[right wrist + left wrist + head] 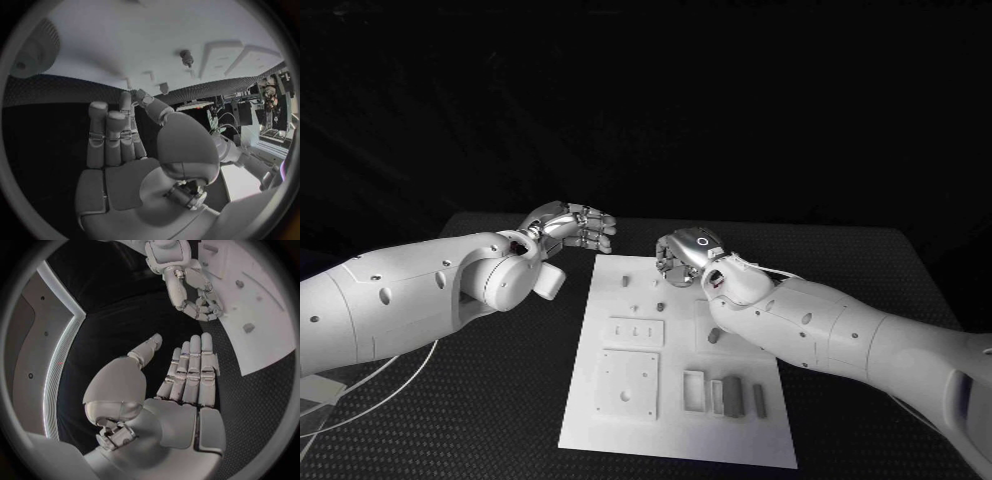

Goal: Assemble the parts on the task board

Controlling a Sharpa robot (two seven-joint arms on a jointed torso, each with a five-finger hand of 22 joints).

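Seen from the head camera: left robot hand (574, 226) raised just off the task board's (678, 440) far left corner, fingers curled toward the board; right robot hand (687, 255) low over the board's far edge, its forearm lying across the board's right half and hiding part of it. Revealed by the left wrist camera instead: left robot hand (181, 375) flat and empty, fingers straight and pressed side by side, thumb held apart, with black desk (125, 325) beyond the fingertips and the right robot hand (197, 302) fingers bent downward beside the board's (262, 335) corner. Given by the right wrist camera: right robot hand (122, 137) pinching a small part, fingers bent, thumb tip meeting a fingertip, fingertips directed at the board (125, 45) and close to a small upright peg (185, 56) and a smaller part (164, 88) standing on it. Back in the head view, on the board's near half, left to right: a square plate (629, 384) with holes, a smaller rectangular plate (635, 333) just beyond it, then a row of upright blocks (715, 392) and a thin grey bar (760, 400) toward the near right corner. A few tiny parts (643, 300) scattered between the plates and the far edge, partly masked by the right wrist. A white cable (365, 400) trailing over the desk's (488, 420) near left corner under the left arm.
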